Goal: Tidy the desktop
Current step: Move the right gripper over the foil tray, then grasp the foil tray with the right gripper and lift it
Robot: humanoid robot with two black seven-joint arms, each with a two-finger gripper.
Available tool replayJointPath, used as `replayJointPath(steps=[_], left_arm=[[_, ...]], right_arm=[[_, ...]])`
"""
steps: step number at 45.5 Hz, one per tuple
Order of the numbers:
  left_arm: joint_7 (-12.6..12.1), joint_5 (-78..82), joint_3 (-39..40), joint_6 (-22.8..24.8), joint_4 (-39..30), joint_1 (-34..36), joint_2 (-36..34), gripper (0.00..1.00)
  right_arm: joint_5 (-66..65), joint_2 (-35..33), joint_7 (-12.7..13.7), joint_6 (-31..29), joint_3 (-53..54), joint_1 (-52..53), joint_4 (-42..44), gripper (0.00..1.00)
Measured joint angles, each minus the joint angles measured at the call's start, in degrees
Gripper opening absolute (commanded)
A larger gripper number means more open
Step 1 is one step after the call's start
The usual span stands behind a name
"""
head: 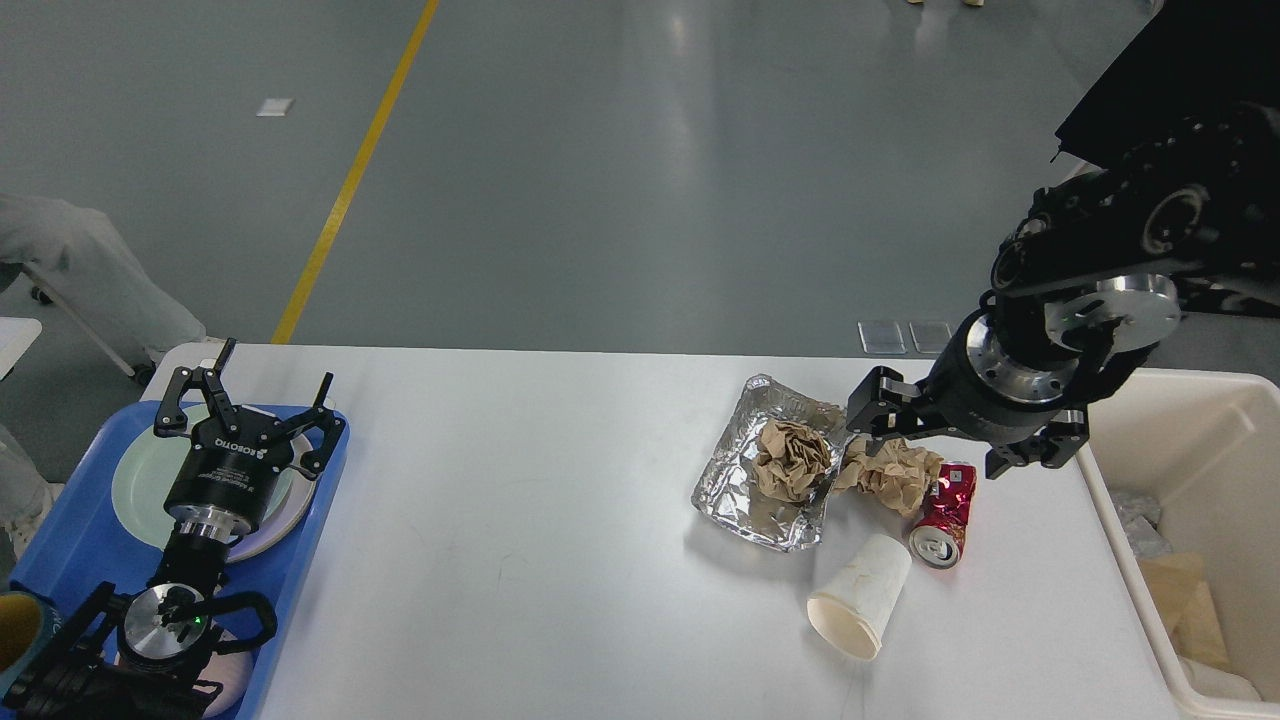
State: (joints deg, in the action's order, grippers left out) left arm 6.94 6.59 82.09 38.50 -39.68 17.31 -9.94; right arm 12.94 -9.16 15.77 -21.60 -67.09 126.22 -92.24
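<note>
Head view: left gripper fingers spread apart over the plate; right gripper, fingers unclear, hovers by crumpled paper on the desk.

— What is showing of the left arm at eight o'clock?
— A black cylinder body lettered ROBOTIQ in white, its left gripper bearing thin black linkage fingers; a silver ring and a small green light are sitting below it.
— And at two o'clock?
— The right gripper is showing blocky black fingers under a polished silver flange and ribbed black joints.
</note>
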Motion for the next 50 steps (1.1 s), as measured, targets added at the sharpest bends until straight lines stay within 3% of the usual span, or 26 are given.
replayJointPath(steps=[15,26,39,50], left_arm=[[0.0,0.0,0.0,0.0,-0.04,0.0,0.01,0.96],[0.0,0.0,0.0,0.0,-0.03,0.0,0.01,0.96],[0.0,0.0,0.0,0.0,-0.03,0.0,0.01,0.96],[0.0,0.0,0.0,0.0,-0.03,0.0,0.01,0.96]], right_arm=[[-43.75,0.86,-0.04,1.24,19.19,-15.1,5.91,0.96],[-61.31,10.4,0.05,1.65,24.16,-27.13,15.21,0.96],[-67.59,19.27,0.12,1.7,24.02,-42.38,32.69,0.96],[-67.95,20.48,0.2,2.72,24.12,-49.77,40.04,0.96]])
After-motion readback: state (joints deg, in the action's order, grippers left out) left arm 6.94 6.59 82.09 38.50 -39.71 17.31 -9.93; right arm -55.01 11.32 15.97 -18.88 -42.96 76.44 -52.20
